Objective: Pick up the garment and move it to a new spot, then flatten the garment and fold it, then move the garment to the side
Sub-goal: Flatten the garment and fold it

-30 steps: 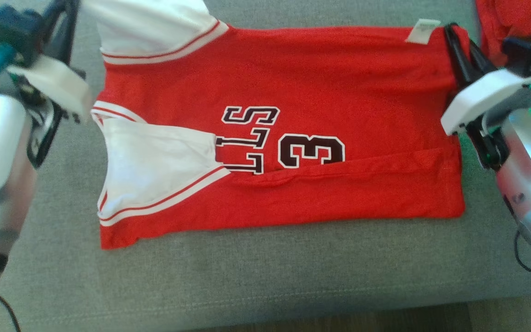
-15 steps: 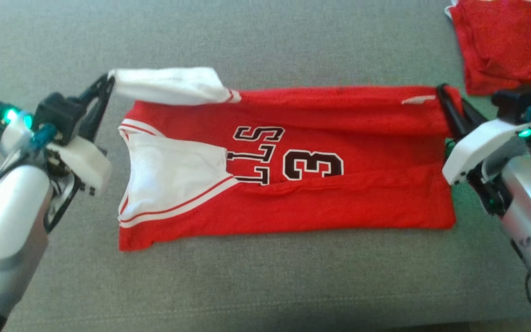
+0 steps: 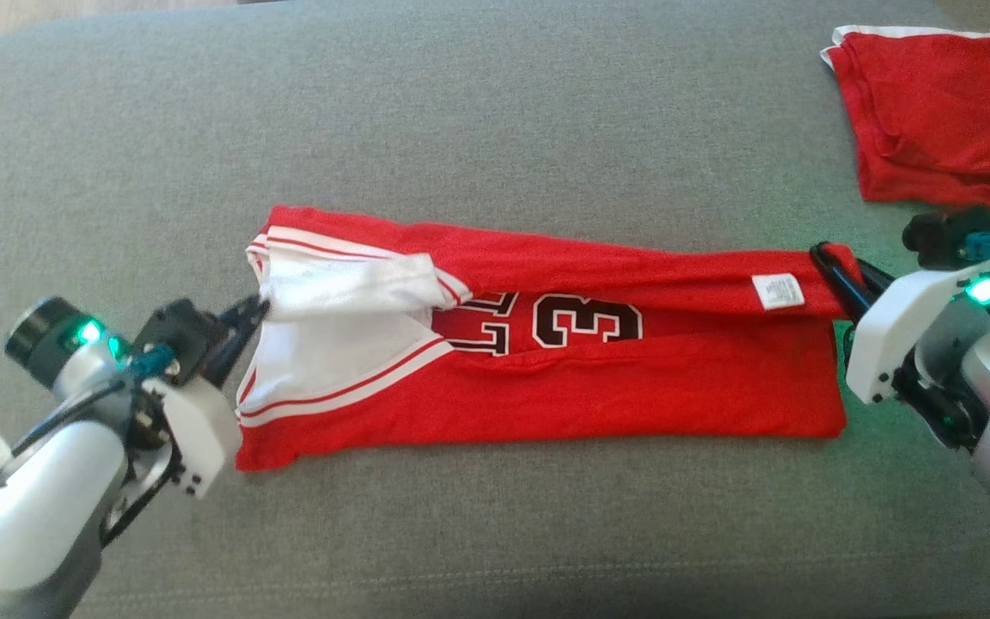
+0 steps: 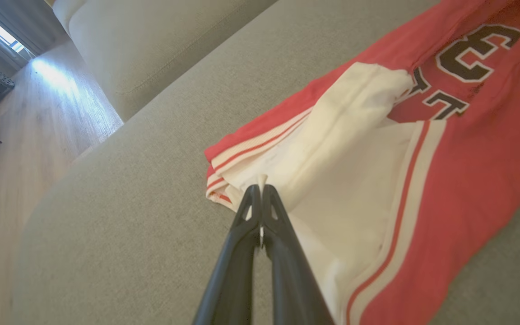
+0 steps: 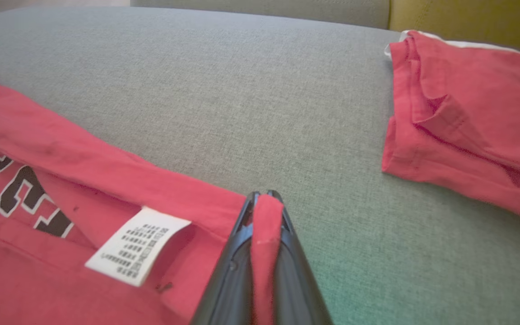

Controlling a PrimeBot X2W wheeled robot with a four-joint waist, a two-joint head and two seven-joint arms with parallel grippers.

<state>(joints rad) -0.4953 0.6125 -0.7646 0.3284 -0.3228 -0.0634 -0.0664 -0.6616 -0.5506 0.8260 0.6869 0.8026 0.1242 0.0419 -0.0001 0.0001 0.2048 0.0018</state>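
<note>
The garment (image 3: pixel 546 378) is a red jersey with white trim and a black number, lying lengthwise on the grey cushion (image 3: pixel 495 129). Its far long edge is folded toward me over the lettering. My left gripper (image 3: pixel 256 311) is shut on the white sleeve corner at the garment's left end; in the left wrist view the fingertips (image 4: pixel 259 192) pinch white fabric of the garment (image 4: pixel 377 149). My right gripper (image 3: pixel 830 258) is shut on the red corner at the right end, next to a white care label (image 3: pixel 777 291). In the right wrist view red cloth (image 5: pixel 106 180) sits between the fingers (image 5: pixel 264 201).
A second red garment (image 3: pixel 942 120) lies folded at the cushion's far right corner, also seen as the red pile (image 5: pixel 472 117) in the right wrist view. Wooden floor (image 4: pixel 25 117) and another cushion (image 4: pixel 151 40) lie beyond the left edge.
Both grippers have drawn the garment's far edge toward me and down, folding it over the lettering. The head camera has also tilted, so the whole picture has shifted.
</note>
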